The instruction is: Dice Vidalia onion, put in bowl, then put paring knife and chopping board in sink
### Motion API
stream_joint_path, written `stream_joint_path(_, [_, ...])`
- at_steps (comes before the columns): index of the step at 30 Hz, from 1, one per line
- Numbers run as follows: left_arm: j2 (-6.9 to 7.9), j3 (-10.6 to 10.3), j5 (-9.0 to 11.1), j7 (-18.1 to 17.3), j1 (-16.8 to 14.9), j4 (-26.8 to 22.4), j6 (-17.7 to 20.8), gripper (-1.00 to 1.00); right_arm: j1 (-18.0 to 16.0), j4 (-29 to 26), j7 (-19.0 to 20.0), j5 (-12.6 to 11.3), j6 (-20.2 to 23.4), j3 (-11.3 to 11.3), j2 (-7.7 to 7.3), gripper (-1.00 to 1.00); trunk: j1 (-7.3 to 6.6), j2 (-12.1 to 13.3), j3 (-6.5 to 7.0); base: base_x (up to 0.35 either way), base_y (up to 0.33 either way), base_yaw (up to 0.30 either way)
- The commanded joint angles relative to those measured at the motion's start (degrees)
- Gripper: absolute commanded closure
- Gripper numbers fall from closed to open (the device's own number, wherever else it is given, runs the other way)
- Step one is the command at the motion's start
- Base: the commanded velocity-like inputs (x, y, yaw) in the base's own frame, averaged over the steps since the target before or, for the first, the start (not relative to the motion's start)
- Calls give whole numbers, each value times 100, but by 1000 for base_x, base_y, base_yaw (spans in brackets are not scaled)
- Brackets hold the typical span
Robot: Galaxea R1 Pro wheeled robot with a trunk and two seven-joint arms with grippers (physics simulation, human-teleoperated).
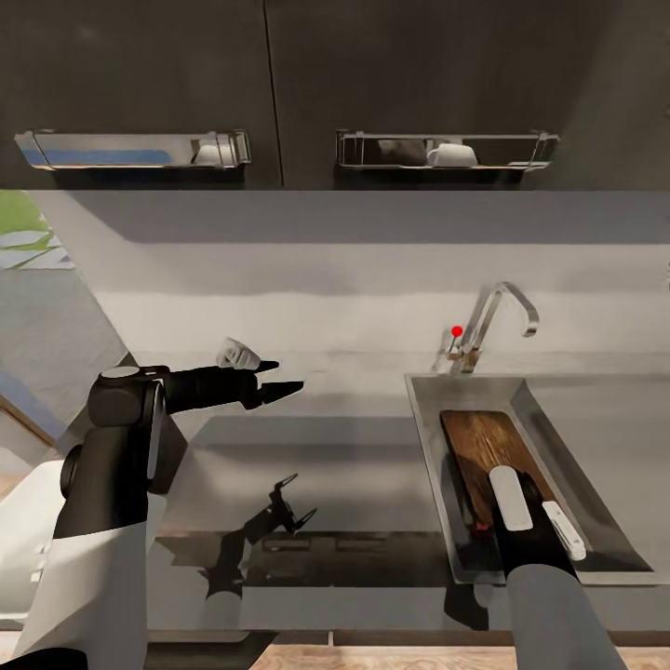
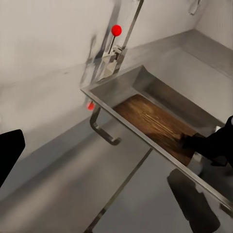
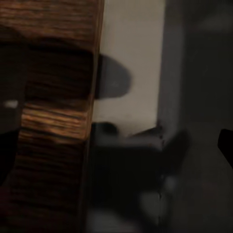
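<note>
The chopping board [image 1: 484,451] lies tilted inside the sink [image 1: 426,465], its far end towards the tap [image 1: 498,316]. My right arm reaches down into the sink over the board's near end. In the right wrist view my right gripper [image 3: 116,145] is open, its fingers wide apart, with the board's edge [image 3: 53,121] close between them. A red speck [image 1: 479,528] shows under that wrist; I cannot tell whether it is the paring knife. My left gripper [image 1: 284,375] hangs open and empty above the countertop [image 1: 326,465], left of the sink. The onion and the bowl are out of view.
The sink's flat drainboard [image 1: 605,419] runs to the right. Cups show through two metal-framed openings in the dark upper cabinets. The tap's red knob [image 2: 116,30] stands at the back wall. The countertop's front edge [image 1: 326,596] is near my trunk.
</note>
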Motion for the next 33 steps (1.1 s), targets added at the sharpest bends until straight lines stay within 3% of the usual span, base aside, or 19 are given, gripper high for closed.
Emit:
stream_joint_path(1, [-7,11,-58,-58,-7,-6,55,-100,-5,-14,-19,-2,58,-13,4,-100,4,-11,-1,0,0,0])
stream_joint_path(6, [-7,12,-58,-58,-7,-6,55,-100,-5,-43,4,-8,60,-16,4,-100,4,-11,43,0,0,0])
stream_joint_path(9, [-7,11,-58,-58,-7,-6,55,-100,-5,-228,597,-9,109,-7,4,-100,4,-11,61,0,0,0])
stream_joint_path(13, [-7,11,-58,-58,-7,-6,55,-100,-5,-475,789,-9,156,-2,4,-100,4,-11,68,0,0,0])
stream_joint_path(19, [-14,7,-58,-61,-7,-6,55,-100,-5,-818,875,-9,459,38,4,-100,4,-11,69,0,0,0])
stream_joint_path(24, [-15,7,-58,-60,-7,-6,55,-100,-5,-1319,885,-9,913,380,4,-100,4,-11,70,0,0,0])
stream_joint_path(30, [-16,9,-58,-59,-7,-6,55,-100,-5,-1511,886,-9,1050,502,4,-100,4,-11,70,0,0,0])
stream_joint_path(33, [-16,6,-58,-59,-7,-6,55,-100,-5,-1655,886,-9,1415,526,4,-100,4,-11,70,0,0,0])
